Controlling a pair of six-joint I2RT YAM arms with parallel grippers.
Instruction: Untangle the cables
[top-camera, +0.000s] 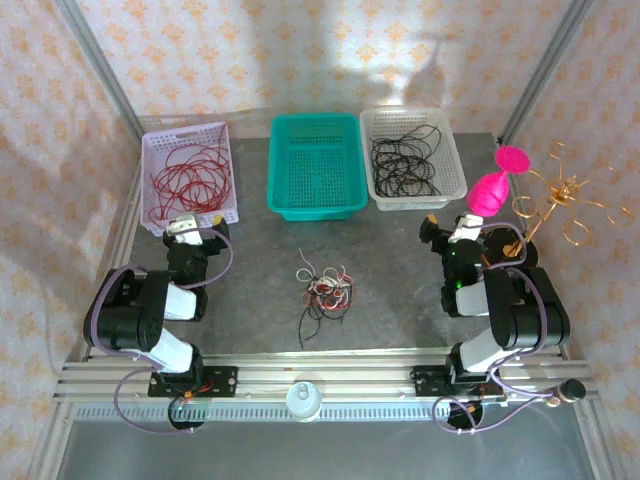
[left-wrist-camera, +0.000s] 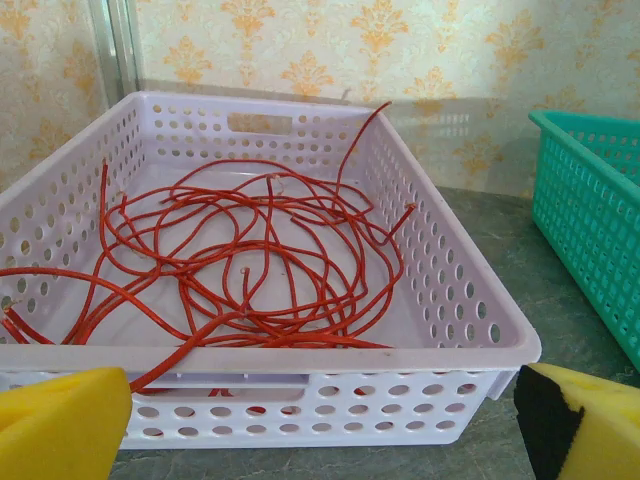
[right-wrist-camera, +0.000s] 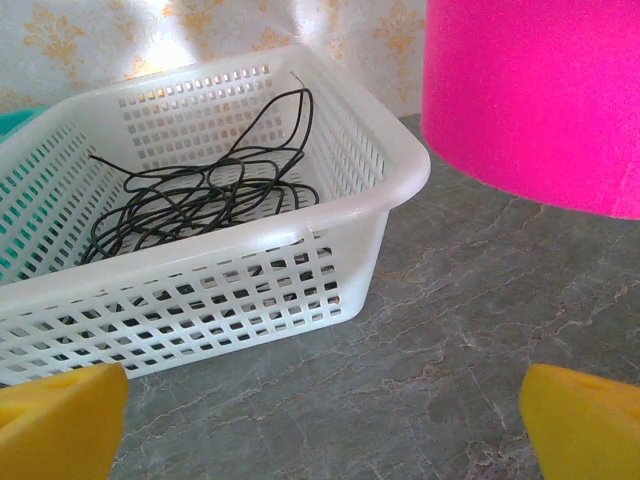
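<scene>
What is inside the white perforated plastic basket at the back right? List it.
A loose tangle of thin black wires lies in the white perforated plastic basket; nothing else shows. The floor directly under the wires is covered.

Lavender basket (left-wrist-camera: 440, 290) of red wires (left-wrist-camera: 250, 250) directly ahead of left pincer (left-wrist-camera: 320, 435); teal basket (left-wrist-camera: 590, 200) to its right. White basket (right-wrist-camera: 250, 290) of black wires (right-wrist-camera: 200, 195) ahead-left of right pincer (right-wrist-camera: 320, 425); pink object (right-wrist-camera: 530, 100) ahead-right.
</scene>
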